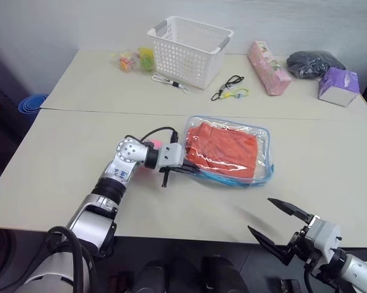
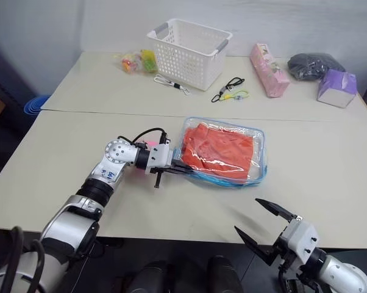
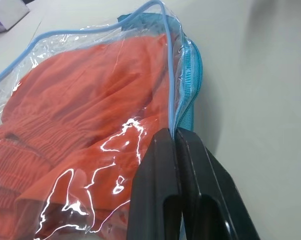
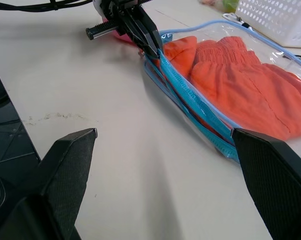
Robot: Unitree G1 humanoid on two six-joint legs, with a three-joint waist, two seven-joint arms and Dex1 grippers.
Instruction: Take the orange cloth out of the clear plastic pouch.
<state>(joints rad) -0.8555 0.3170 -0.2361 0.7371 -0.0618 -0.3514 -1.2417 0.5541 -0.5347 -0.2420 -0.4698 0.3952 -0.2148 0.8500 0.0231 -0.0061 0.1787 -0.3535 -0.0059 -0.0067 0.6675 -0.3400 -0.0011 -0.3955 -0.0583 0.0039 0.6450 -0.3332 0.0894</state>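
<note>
The table (image 1: 61, 183) has bare room in front of and to the left of the pouch (image 1: 264, 163), which lies flat near its middle. The cloth (image 1: 223, 152) is inside the pouch. The left wrist view shows what the head views cannot: the left gripper (image 3: 176, 132) is clenched on the pouch's blue zipper edge. The right gripper (image 1: 280, 221), near the front table edge, stands released, well apart from the pouch. No writing is legible.

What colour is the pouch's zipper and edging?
Light blue, on the clear plastic pouch; clearest in the left wrist view.
</note>
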